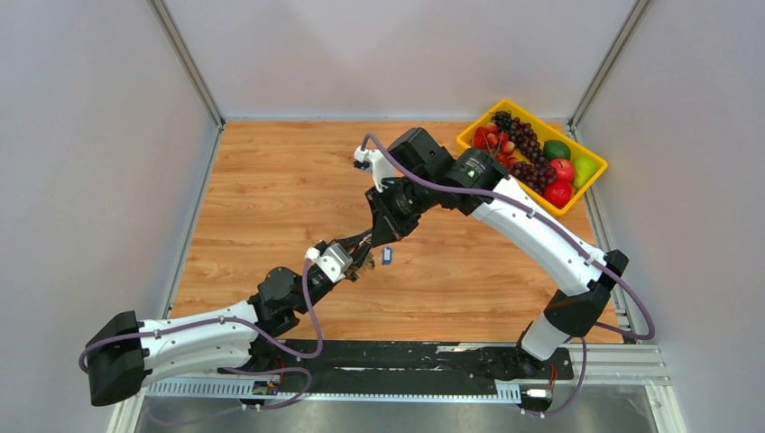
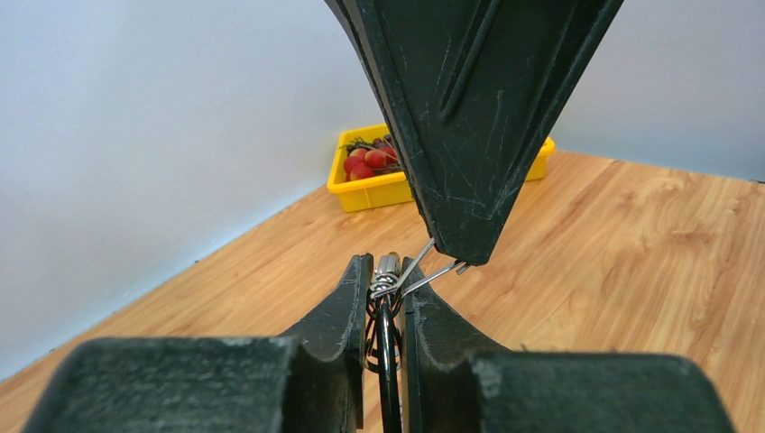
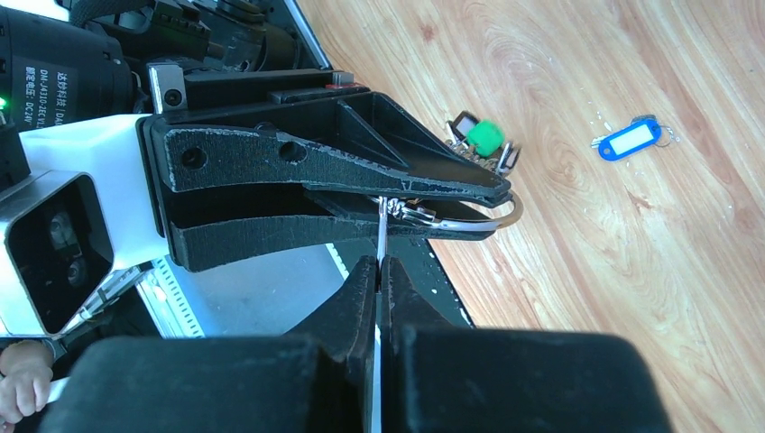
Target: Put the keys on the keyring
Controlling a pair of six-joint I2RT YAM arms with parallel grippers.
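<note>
Right wrist view: left gripper jaws pinch the thin round silver wire keyring; right gripper, jaws pressed together, nips a thin silvery metal piece touching that keyring; small blue-tagged key lies well apart from it.

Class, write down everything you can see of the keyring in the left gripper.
The keyring is a thin, shiny silver wire loop, seemingly metal. The left gripper is shut on it above the table, so only a curved arc shows past its fingertips. The right gripper pinches a thin metal strip meeting the ring; whether that is a key or the ring's own wire is unclear.
</note>
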